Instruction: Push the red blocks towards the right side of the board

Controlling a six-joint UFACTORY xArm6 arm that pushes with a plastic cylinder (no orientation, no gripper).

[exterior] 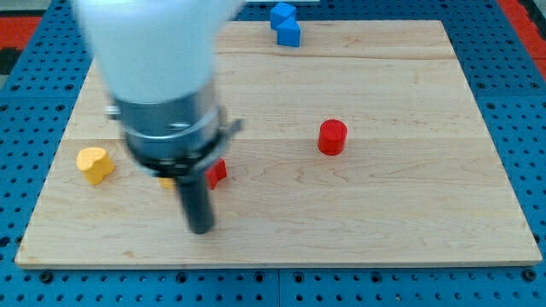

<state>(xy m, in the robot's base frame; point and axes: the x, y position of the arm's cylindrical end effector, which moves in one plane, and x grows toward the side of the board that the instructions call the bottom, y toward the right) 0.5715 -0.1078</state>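
A red cylinder block (333, 136) stands on the wooden board (409, 205), right of centre. A second red block (217, 172) shows partly behind the rod, left of centre; its shape is unclear. My tip (200, 228) rests on the board just below and slightly left of that hidden red block, close to it. The arm's white and grey body covers the board's upper left.
A yellow heart-like block (95, 164) sits near the board's left edge. Another bit of yellow (167, 181) peeks out behind the rod. A blue block (286, 24) lies at the board's top edge. Blue pegboard surrounds the board.
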